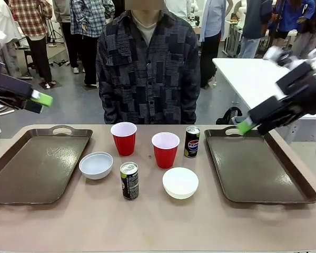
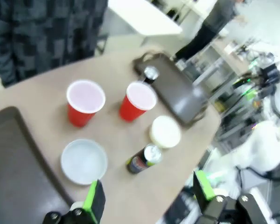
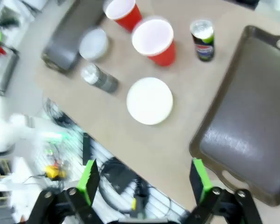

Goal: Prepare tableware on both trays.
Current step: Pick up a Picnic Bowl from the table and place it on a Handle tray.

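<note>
Two brown trays lie empty, the left tray [image 1: 21, 174] and the right tray [image 1: 263, 174]. Between them on the table stand two red cups [image 1: 124, 138] [image 1: 165, 149], two white bowls [image 1: 96, 165] [image 1: 180, 182], a Pepsi can [image 1: 191, 142] and a second black can [image 1: 129, 180]. My left gripper [image 1: 39, 103] hangs open, high above the left tray's far left corner. In the left wrist view the left gripper [image 2: 148, 193] holds nothing. Over the right tray's far rim, my right gripper [image 1: 247, 125] is open and empty. In the right wrist view the right gripper [image 3: 144, 179] looks down on the nearer bowl [image 3: 150, 101].
A person [image 1: 147, 68] stands at the table's far side, directly behind the cups, hands out of sight. A white table [image 1: 253, 79] stands at the back right. Other people stand farther off.
</note>
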